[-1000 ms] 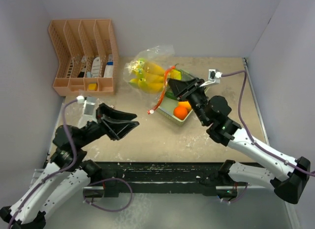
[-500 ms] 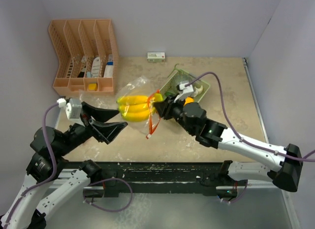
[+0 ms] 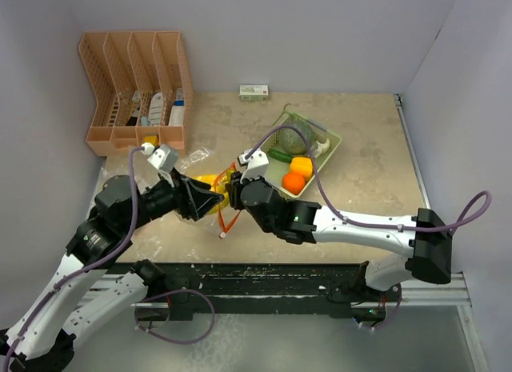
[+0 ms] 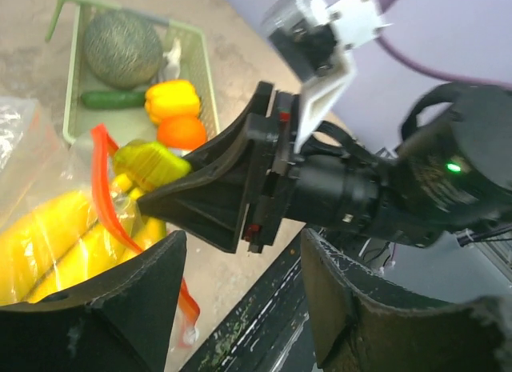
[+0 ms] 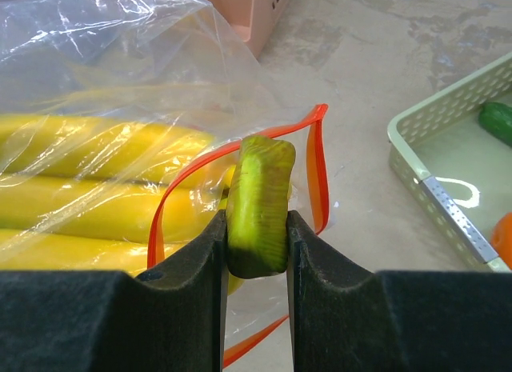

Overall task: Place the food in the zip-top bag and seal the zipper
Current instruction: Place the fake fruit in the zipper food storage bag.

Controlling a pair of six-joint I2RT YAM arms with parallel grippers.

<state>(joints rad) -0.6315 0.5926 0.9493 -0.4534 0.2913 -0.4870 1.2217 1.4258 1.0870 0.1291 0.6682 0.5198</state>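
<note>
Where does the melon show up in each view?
Top external: melon right of centre, at the far end of the basket.
Left wrist: melon upper left, in the basket.
Right wrist: not in it; only a basket corner at right.
Shared landmark: the basket.

Banana bunch point(image 5: 96, 188) in zip-top bag point(image 3: 192, 158), centre-left held above worktop point(image 3: 368, 188) by right gripper. Mesh basket point(image 3: 332, 140) right and behind it, holding melon point(image 4: 122, 48) at back, cucumber point(image 4: 112, 99) before it, orange point(image 4: 182, 133) nearest front. Slotted organizer point(image 3: 132, 84) back left; small box point(image 3: 254, 91) by back wall.
</note>
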